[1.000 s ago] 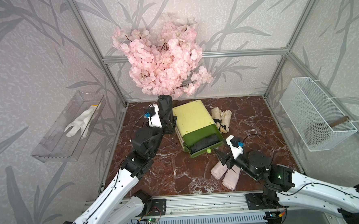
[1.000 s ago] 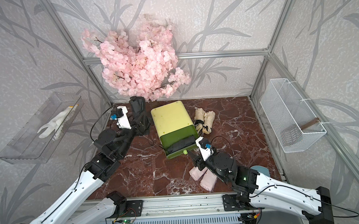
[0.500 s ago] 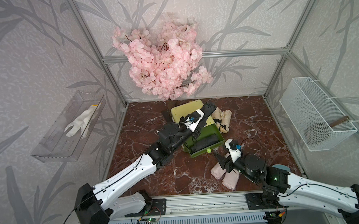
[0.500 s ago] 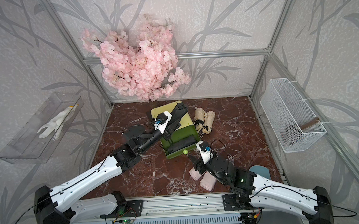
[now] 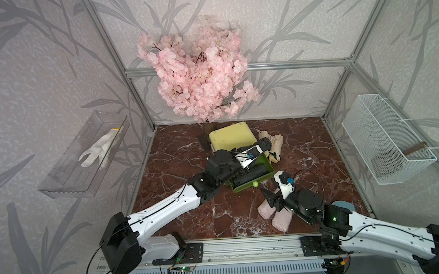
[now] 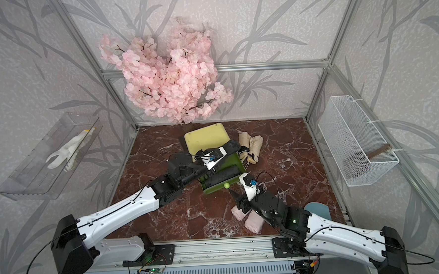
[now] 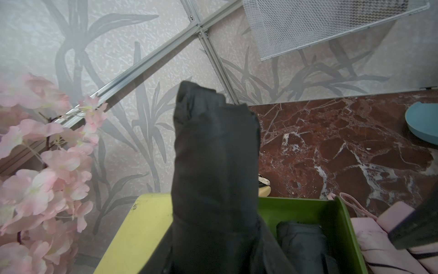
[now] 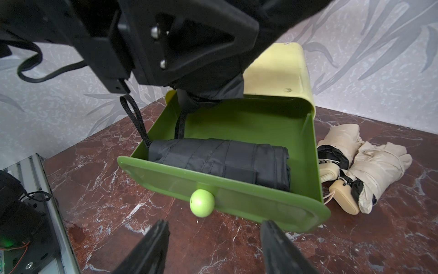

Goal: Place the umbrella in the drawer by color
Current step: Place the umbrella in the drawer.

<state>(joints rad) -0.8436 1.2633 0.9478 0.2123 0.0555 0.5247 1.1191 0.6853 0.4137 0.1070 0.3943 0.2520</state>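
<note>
Black umbrella (image 8: 220,161) in open green drawer (image 8: 260,205); second black umbrella (image 7: 213,154) above

Pale walls (image 5: 284,23) papered with grey bamboo-leaf shapes closed the cell on three sides, braced by a silver metal frame (image 5: 299,64). The bench (image 5: 175,155) was dark red-brown marble with white veins, evenly lit. A pink blossom branch (image 5: 199,74) hung at the back wall. The left wall carried a clear plastic shelf (image 5: 68,176) holding a white glove (image 5: 98,151), and the right wall a white wire basket (image 5: 383,139). A metal rail (image 5: 245,247) ran along the front.
</note>
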